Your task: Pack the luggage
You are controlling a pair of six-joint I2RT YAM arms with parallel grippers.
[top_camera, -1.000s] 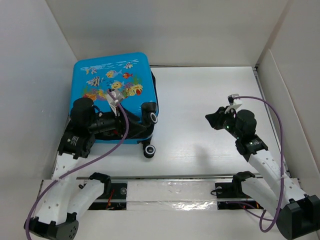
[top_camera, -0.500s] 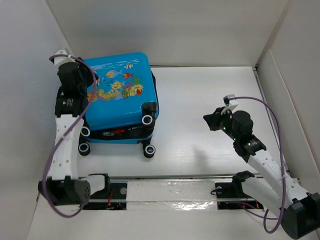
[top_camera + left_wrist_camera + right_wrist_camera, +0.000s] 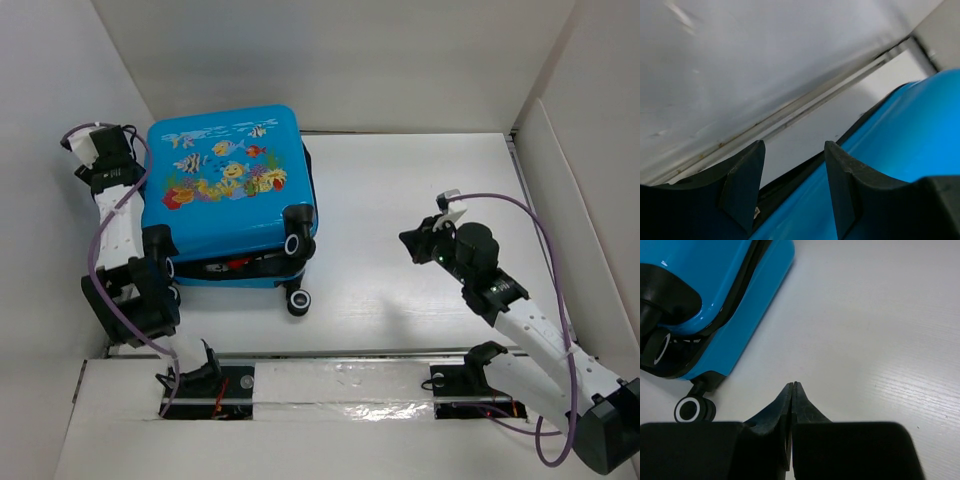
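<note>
Nearest the arm bases, the right hand (image 3: 412,242) hangs over bare table (image 3: 400,330) with its two fingers pressed flat together and nothing between them. The right wrist view shows the tips (image 3: 792,386) meeting in a single line. It points left, and the luggage (image 3: 228,190) lies that way but well apart from it, with open table between.

The luggage sits at the left rear of the table, flat on its side with the fish-print lid up. Its long axis runs roughly near to far, with the black wheels (image 3: 298,301) at the near end. The lid is down, but a dark gap shows between the two shells at the wheel end, with a speck of red in it. What that is I cannot tell.

Farthest back, the left hand (image 3: 110,172) is up beside the luggage's far-left corner, between the blue shell and the left wall (image 3: 60,100). In its wrist view the fingers (image 3: 745,175) stand partly apart and hold nothing. Blue shell (image 3: 900,140) fills the lower right, just under and beside one finger, though I cannot make out whether they touch.

So the left hand is much the nearer — practically on the luggage's left edge — while the right faces the opposite long side from a distance. My judgement is that whatever closing or fastening remains turns on that left edge.
</note>
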